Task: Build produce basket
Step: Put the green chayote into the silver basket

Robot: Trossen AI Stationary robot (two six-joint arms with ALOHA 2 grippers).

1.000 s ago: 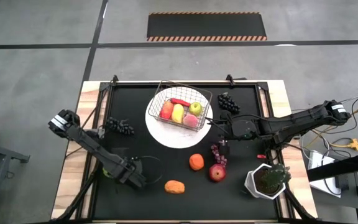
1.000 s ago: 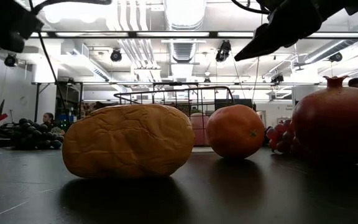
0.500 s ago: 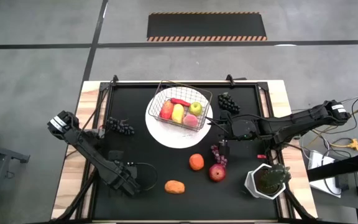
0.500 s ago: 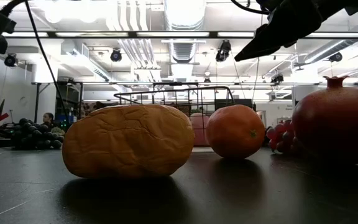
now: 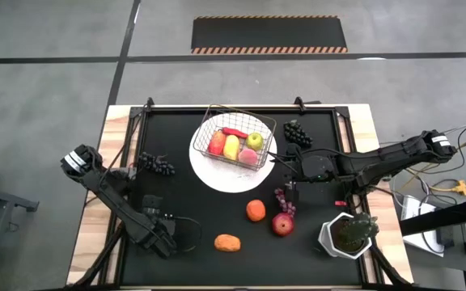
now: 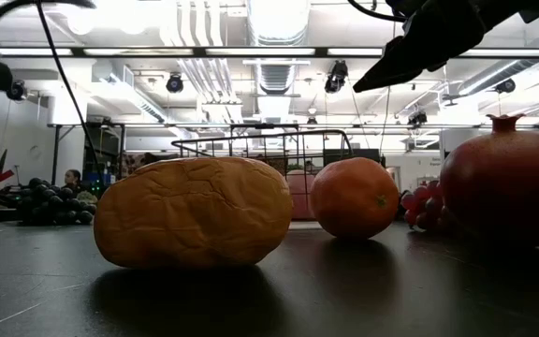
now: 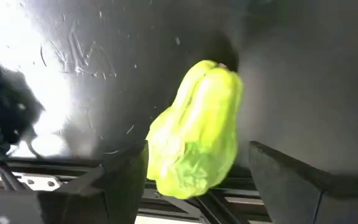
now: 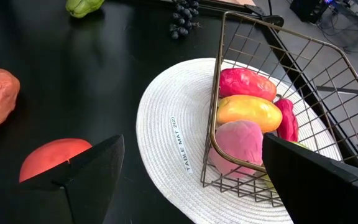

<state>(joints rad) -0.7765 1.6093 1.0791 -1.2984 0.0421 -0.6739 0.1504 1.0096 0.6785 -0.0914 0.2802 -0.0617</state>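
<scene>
**Produce basket part-filled; left arm lined up on a green pepper**

The basket stands on a round white plate at the far middle of the black table, a fixed target within reach of both arms. Inside it lie a red fruit, a yellow mango, a pink peach, a red pepper and a green apple.

Produce not yet loaded lies loose around it: an orange, a pomegranate, a wrinkled orange-brown piece, purple grapes, and dark grape bunches at left and far right. A potted plant occupies the near right corner.

The left gripper, near the table's front left edge, has its fingers spread wide on either side of a green pepper, probably preparing a grasp; contact cannot be made out. The right gripper hovers just beside the plate, fingers wide apart and empty, judged to be waiting.

In the high view the left arm hides the pepper entirely. The low view is blocked by near fruit, so the basket shows only as wire behind them.
</scene>
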